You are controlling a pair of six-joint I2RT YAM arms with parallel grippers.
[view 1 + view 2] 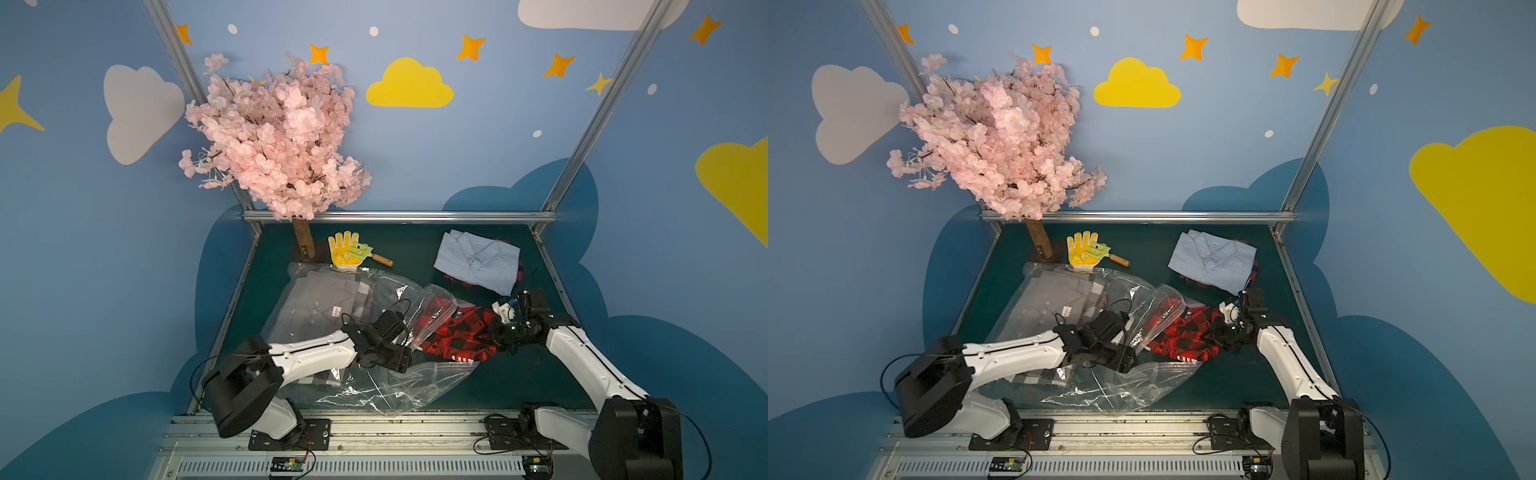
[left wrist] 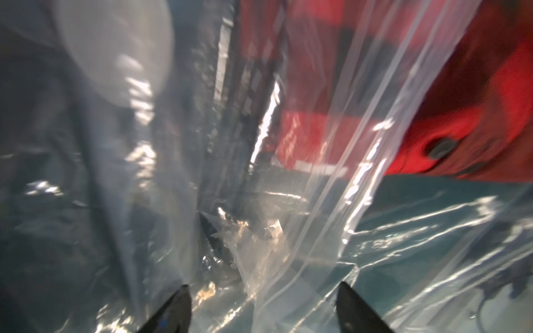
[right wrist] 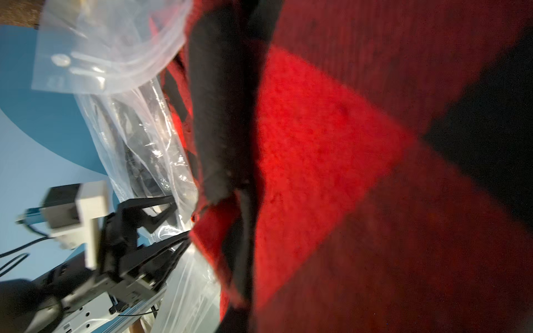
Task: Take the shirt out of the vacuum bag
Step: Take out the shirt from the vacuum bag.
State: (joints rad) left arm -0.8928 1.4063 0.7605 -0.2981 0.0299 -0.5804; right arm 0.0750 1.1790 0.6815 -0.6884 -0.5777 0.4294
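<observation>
Red check shirt [image 3: 317, 158] fills the right wrist view, hiding the right jaws: I cannot tell their grip. It lies partly out of the vacuum bag [image 1: 395, 390] on the table [image 1: 415, 249]. Left jaws gape wide, gripping nothing.

No text, brand, number or sign can be read.

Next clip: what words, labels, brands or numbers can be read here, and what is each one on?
No text here is legible.
Collar label on the light blue shirt: too small to read.
Tag on the grey shirt inside the vacuum bag: too small.
Neck label on the red plaid shirt: too small.
Faint marking at the bag's far corner: blurred.
</observation>
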